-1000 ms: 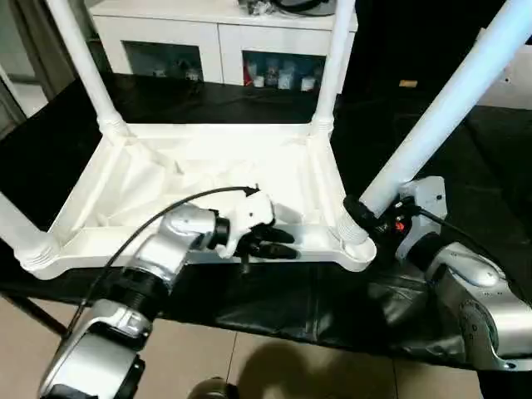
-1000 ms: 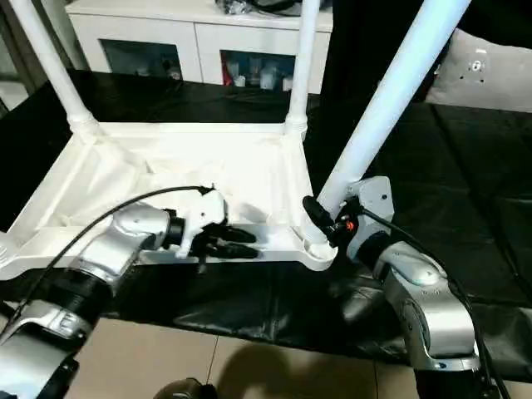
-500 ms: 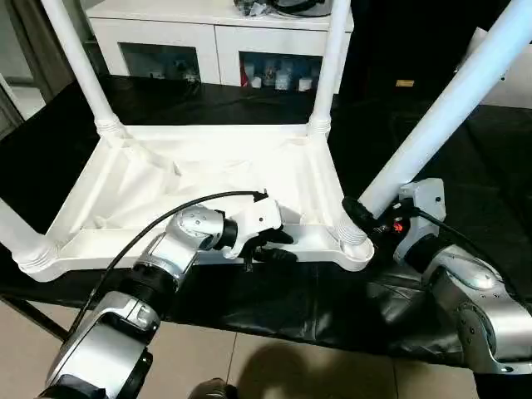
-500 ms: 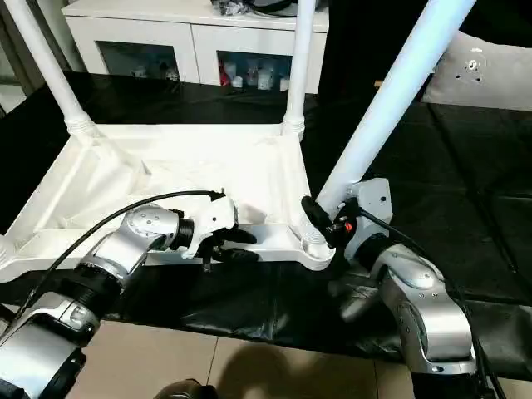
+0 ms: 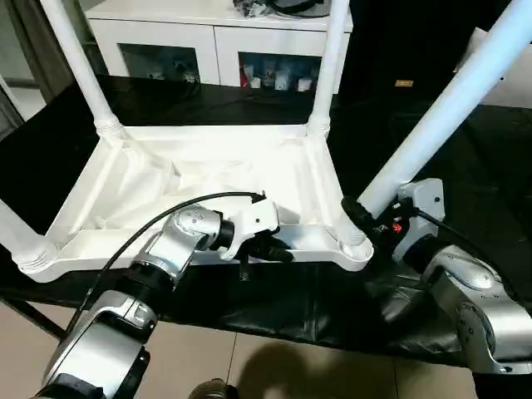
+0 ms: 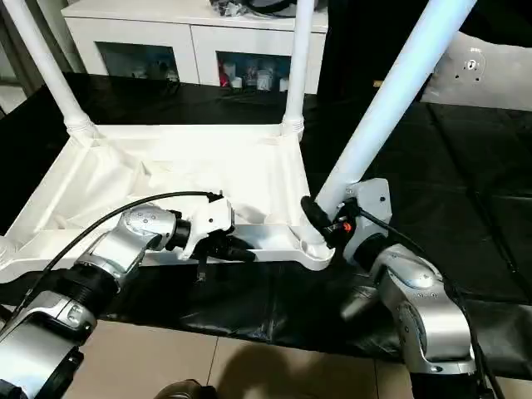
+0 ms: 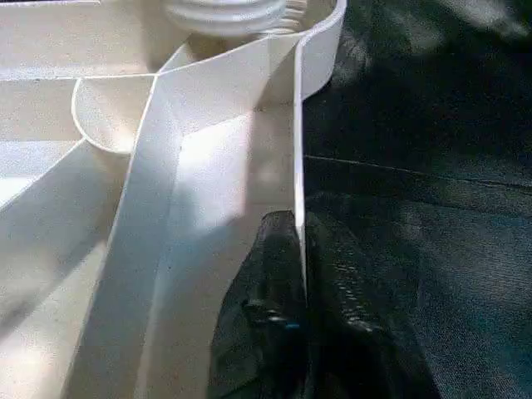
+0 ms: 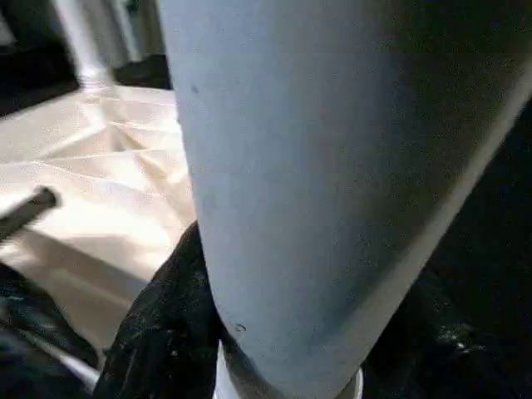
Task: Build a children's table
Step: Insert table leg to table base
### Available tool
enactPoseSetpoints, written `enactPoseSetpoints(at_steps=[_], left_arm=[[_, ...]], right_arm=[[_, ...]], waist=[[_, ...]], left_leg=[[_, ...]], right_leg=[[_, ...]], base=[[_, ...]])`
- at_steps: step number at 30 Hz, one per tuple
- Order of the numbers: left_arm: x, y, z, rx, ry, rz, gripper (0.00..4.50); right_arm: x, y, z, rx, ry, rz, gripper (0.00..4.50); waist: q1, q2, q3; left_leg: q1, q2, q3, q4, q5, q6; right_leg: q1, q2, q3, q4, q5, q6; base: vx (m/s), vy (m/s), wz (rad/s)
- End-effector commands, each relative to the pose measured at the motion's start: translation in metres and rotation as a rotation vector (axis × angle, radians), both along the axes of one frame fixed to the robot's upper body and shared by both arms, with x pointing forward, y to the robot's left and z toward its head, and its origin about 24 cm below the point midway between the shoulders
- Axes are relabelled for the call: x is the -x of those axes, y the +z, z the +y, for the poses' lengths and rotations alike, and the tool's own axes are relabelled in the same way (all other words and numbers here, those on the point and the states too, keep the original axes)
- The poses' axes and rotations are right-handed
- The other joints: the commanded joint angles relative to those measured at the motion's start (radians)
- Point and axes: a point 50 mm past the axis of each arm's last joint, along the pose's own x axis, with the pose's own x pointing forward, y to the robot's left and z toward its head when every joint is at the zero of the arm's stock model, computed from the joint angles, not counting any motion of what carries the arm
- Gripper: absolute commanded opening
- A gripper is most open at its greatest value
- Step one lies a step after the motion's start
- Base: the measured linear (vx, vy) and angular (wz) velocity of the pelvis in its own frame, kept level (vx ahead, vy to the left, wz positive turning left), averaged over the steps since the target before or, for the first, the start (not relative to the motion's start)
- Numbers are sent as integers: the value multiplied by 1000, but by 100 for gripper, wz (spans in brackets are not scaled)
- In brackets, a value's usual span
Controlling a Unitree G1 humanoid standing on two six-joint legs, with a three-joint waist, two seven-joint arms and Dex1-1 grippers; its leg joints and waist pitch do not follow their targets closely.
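The children's table (image 5: 208,166) lies upside down on a black-covered surface, white, with its ribbed underside up and its legs pointing upward. My left gripper (image 5: 278,249) is at the near rim, shut on it. In the left wrist view the thin rim wall (image 7: 299,191) runs between the two black fingers (image 7: 274,316). My right gripper (image 5: 362,218) is shut around the base of the near right leg (image 5: 449,108), just above its corner socket (image 5: 353,245). That leg (image 8: 332,166) looms close in the right wrist view, leaning to the right.
Other legs stand at the far left (image 5: 79,66), far right (image 5: 328,66) and near left (image 5: 17,233) corners. A white cabinet (image 5: 208,41) with glass doors stands behind. The black cloth (image 5: 291,307) hangs over the near edge above a tiled floor.
My left gripper's fingers have closed onto the table's near rim. The right gripper and its leg have stayed put.
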Motion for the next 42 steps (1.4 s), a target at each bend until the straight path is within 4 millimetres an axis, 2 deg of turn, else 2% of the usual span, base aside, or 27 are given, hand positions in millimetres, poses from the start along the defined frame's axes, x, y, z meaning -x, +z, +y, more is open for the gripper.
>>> enactPoseSetpoints(at_steps=[1, 2, 4, 10, 12, 15, 16, 17, 22, 25, 29, 34, 42], left_arm=[[4, -12, 11, -65, 18, 36, 0], [4, -13, 13, -68, 20, 36, 0], [3, -12, 16, -71, 30, 40, 0], [2, -14, 29, -98, 77, 41, 0], [2, -13, 34, -102, 100, 46, 0], [2, -11, 37, -100, 102, 41, 0], [3, -10, 37, -98, 101, 38, 0], [3, -10, 37, -98, 100, 35, 0], [4, -10, 42, -117, 99, 32, 0], [4, -8, 44, -114, 96, 29, 0], [9, -3, 40, -72, 43, 37, 0], [9, -1, 38, -72, 35, 27, 0], [6, 2, 36, -77, 41, -17, 0]], right_arm=[[-1, 5, 3, -38, 59, 20, 187], [-1, 6, 4, -44, 84, 29, 187], [-2, 8, 3, -50, 138, 59, 187], [-11, 15, -4, 16, 243, 80, 187], [-14, 16, -5, 39, 289, 106, 187], [-15, 15, -6, 85, 361, 163, 187], [-15, 13, -6, 110, 385, 183, 187], [-15, 11, -6, 137, 411, 203, 187], [-19, 7, -8, 171, 409, 219, 187], [-21, 7, -8, 166, 410, 222, 187], [-25, 2, -5, 163, 415, 229, 187], [-27, -4, -3, 161, 419, 243, 187], [-28, -11, -1, 97, 429, 266, 187]], waist=[[4, -2, -67], [3, -2, -67], [3, -10, -68], [3, -14, -68], [1, -22, -67], [-1, -20, -66], [-2, -30, -67], [-2, -25, -66], [-5, -25, -66], [-11, -30, -66], [-17, -30, -68], [-17, -30, -70], [-18, -35, -68]], left_leg=[[30, 91, -43, -93, -280, -13], [29, 91, -43, -93, -278, -12], [29, 91, -41, -92, -261, -7], [25, 87, -36, -84, -215, 7], [25, 87, -36, -84, -208, 12], [24, 86, -36, -82, -198, 18], [24, 86, -34, -82, -198, 20], [24, 86, -35, -82, -196, 22], [27, 89, -36, -86, -210, 13], [26, 87, -36, -85, -213, 13], [25, 87, -35, -84, -200, 17], [26, 87, -32, -83, -173, 31], [29, 88, -32, -85, -202, 21]], right_leg=[[32, -110, 54, -95, -178, -224], [33, -110, 55, -95, -172, -226], [35, -110, 54, -92, -151, -232], [38, -113, 54, -94, -164, -229], [39, -112, 52, -95, -174, -231], [40, -111, 52, -96, -191, -232], [40, -109, 51, -96, -194, -230], [39, -111, 51, -97, -208, -227], [35, -109, 51, -96, -204, -231], [37, -109, 51, -96, -194, -239], [37, -109, 51, -94, -182, -246], [39, -107, 49, -90, -125, -259], [38, -108, 50, -94, -168, -257]], base=[[0, 0, 0], [0, 0, 0], [0, 0, 0], [0, 0, 0], [0, 0, 0], [0, 0, 0], [0, 0, 0], [0, 0, 0], [0, 0, 0], [0, 0, 0], [0, 0, 0], [0, 0, 0], [0, 0, 0]])
